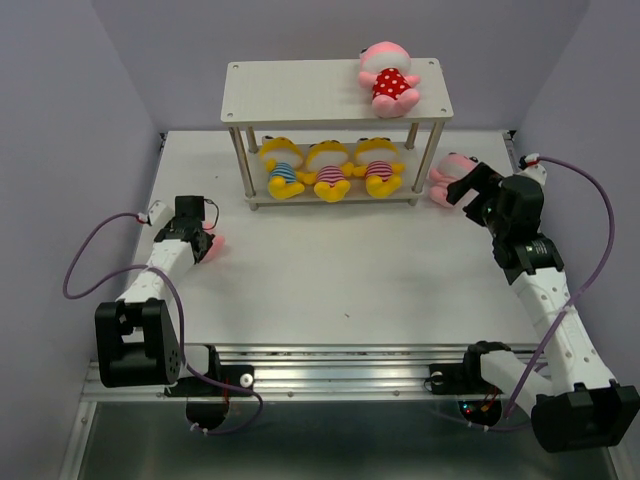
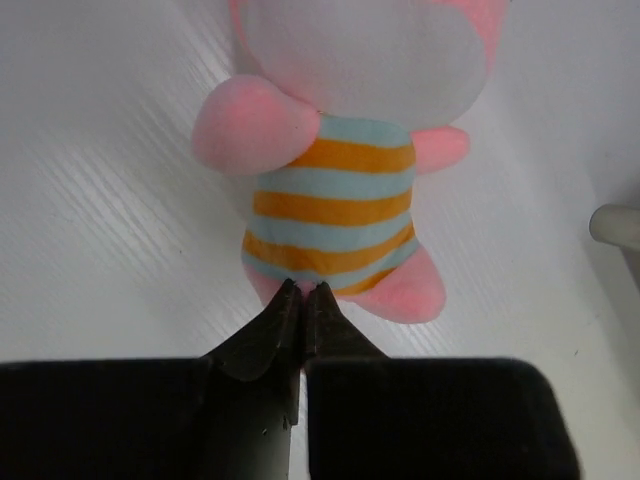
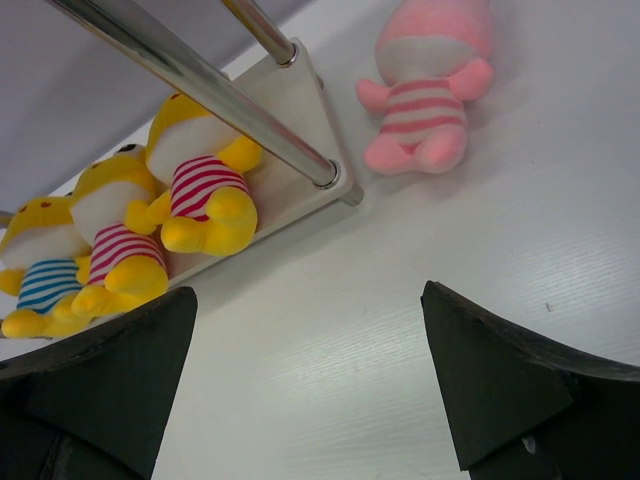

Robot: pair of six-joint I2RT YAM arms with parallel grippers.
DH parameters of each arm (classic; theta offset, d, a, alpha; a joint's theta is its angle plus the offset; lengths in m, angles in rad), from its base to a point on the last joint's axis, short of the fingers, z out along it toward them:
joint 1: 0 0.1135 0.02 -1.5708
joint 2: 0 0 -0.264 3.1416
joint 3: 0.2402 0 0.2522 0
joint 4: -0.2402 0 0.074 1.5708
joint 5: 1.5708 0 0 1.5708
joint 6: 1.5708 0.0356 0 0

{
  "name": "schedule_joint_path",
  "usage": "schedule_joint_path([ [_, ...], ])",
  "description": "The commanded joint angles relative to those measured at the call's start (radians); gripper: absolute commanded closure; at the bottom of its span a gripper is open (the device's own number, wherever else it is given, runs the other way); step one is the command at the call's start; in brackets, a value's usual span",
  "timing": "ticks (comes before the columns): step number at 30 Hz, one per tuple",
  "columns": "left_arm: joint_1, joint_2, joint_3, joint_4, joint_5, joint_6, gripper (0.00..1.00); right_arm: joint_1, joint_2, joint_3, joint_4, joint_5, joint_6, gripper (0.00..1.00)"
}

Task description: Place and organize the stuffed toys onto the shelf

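The shelf (image 1: 300, 90) stands at the back of the table. A pink stuffed toy in red polka dots (image 1: 390, 82) lies on its top board. Three yellow stuffed toys (image 1: 330, 172) in striped outfits sit side by side on its lower board (image 3: 300, 90). Another pink toy in pink-and-white stripes (image 3: 425, 100) lies on the table by the shelf's right leg. My right gripper (image 3: 310, 300) hangs open just in front of it, holding nothing. At the left, my left gripper (image 2: 303, 290) is shut on the lower edge of a pink toy in orange-and-blue stripes (image 2: 335, 200), which lies on the table.
The white table (image 1: 340, 270) meets purple walls at the back and sides. The shelf's metal legs (image 3: 200, 85) stand close to my right gripper. A metal rail (image 1: 340, 365) with both arm bases runs along the near edge.
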Motion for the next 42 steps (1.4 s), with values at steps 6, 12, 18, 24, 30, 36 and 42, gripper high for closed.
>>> schedule_joint_path([
  [6, 0.002, -0.072, 0.054, -0.008, 0.051, 0.085, 1.00, -0.006, -0.049, -0.040, 0.006, 0.009, -0.013, 0.00],
  [12, 0.002, -0.274, 0.124, -0.014, 0.086, 0.125, 1.00, -0.006, -0.069, -0.073, -0.004, -0.008, -0.016, 0.00],
  [18, 0.002, -0.443, 0.276, -0.006, 0.106, 0.189, 1.00, -0.006, -0.100, -0.103, -0.009, -0.032, -0.027, 0.00],
  [24, 0.002, -0.386, 0.517, 0.101, 0.448, 0.318, 1.00, -0.006, -0.143, -0.121, -0.029, -0.049, -0.045, 0.00],
  [30, -0.048, -0.236, 0.719, 0.199, 0.751, 0.390, 1.00, -0.006, -0.180, -0.124, -0.044, -0.043, -0.070, 0.00],
  [36, -0.174, -0.097, 0.877, 0.204, 0.722, 0.357, 1.00, -0.006, -0.196, -0.107, -0.064, -0.046, -0.085, 0.00],
  [42, -0.276, 0.006, 0.898, 0.247, 0.619, 0.223, 1.00, -0.006, -0.207, -0.116, -0.067, -0.037, -0.082, 0.00],
])
